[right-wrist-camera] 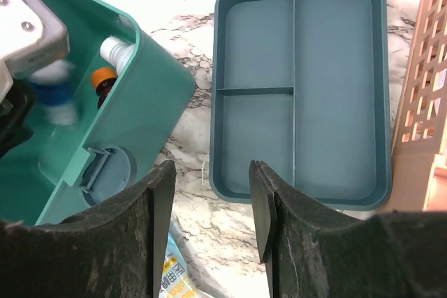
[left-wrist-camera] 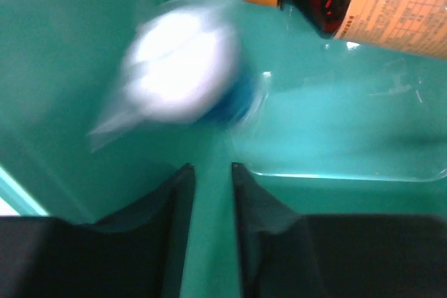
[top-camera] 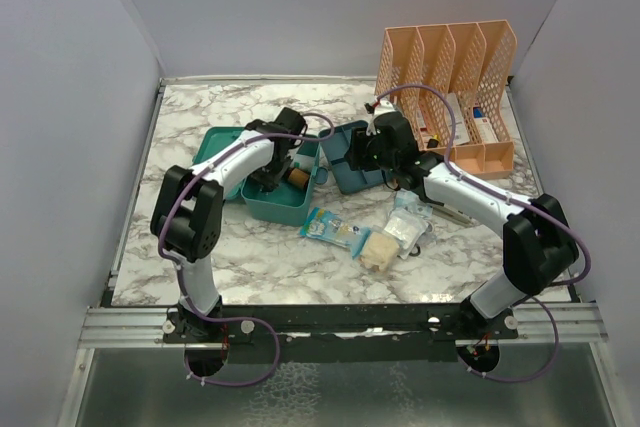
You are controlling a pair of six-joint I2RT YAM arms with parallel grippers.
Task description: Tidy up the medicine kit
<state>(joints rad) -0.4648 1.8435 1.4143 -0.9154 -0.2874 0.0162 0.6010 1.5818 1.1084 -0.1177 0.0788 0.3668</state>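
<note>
Leaning in from the near edge of a marble table (top-camera: 270, 269), two robot arms hang over the job, seen by us from above & from both wrist cams. Nearest the bases, three loose items lie on the marble: a blue-and-white packet (top-camera: 330, 227), then a beige pad (top-camera: 378, 251) touching a clear bag (top-camera: 410, 225) just to its right.

Behind them sits the medicine kit (top-camera: 282, 209), a teal box left of center w/ its lid (top-camera: 212, 147) thrown open toward the far left. The left gripper (left-wrist-camera: 211, 169) is down inside the box. Its fingers (left-wrist-camera: 178, 200) stand only a sliver apart w/ teal floor showing between them, pinching nothing. Just beyond the tips we make out a blurred white-and-blue item (left-wrist-camera: 185, 75), too smeared to identify, and an amber bottle (left-wrist-camera: 380, 5) w/ an orange cap, lying on its side. A white bottle (right-wrist-camera: 114, 49) lies right beside that cap.

The right gripper (right-wrist-camera: 211, 172) hovers over the insert tray (right-wrist-camera: 300, 88), jaws about half open, gripping nothing. The tray, a duller blue-green, lies flat just right of the box, split into three compartments.

Farthest back, at right, stands a peach lattice organizer (top-camera: 450, 77) w/ boxes in its slots.
</note>
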